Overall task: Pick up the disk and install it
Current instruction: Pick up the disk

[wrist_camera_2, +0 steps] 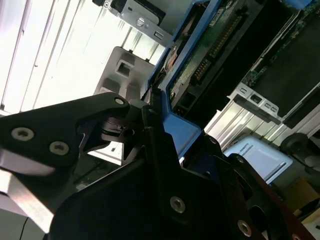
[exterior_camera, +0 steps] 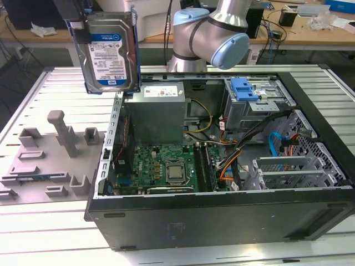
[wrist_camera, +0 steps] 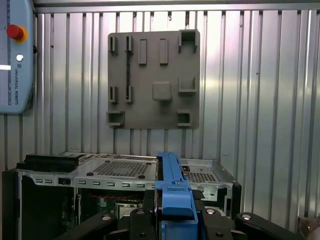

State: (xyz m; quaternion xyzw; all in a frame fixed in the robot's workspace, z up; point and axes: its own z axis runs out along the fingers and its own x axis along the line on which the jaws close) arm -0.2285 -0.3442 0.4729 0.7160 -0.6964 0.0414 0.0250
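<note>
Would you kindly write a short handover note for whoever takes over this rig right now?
The gripper is shut on the disk, clamping its blue carrier rail.
The disk hangs upright in the air, above the edge of the open computer case on the exterior view's left, clear of the grey fixture plate.
Done: pick-up.
Left: installation; the disk is not in the drive cage yet.

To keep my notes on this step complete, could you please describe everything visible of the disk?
The disk is a flat silver metal drive with a blue-and-white label, framed by a blue plastic carrier rail. It hangs on edge in the air, above the open computer case's edge on the exterior view's left. The gripper clamps its rail.
</note>
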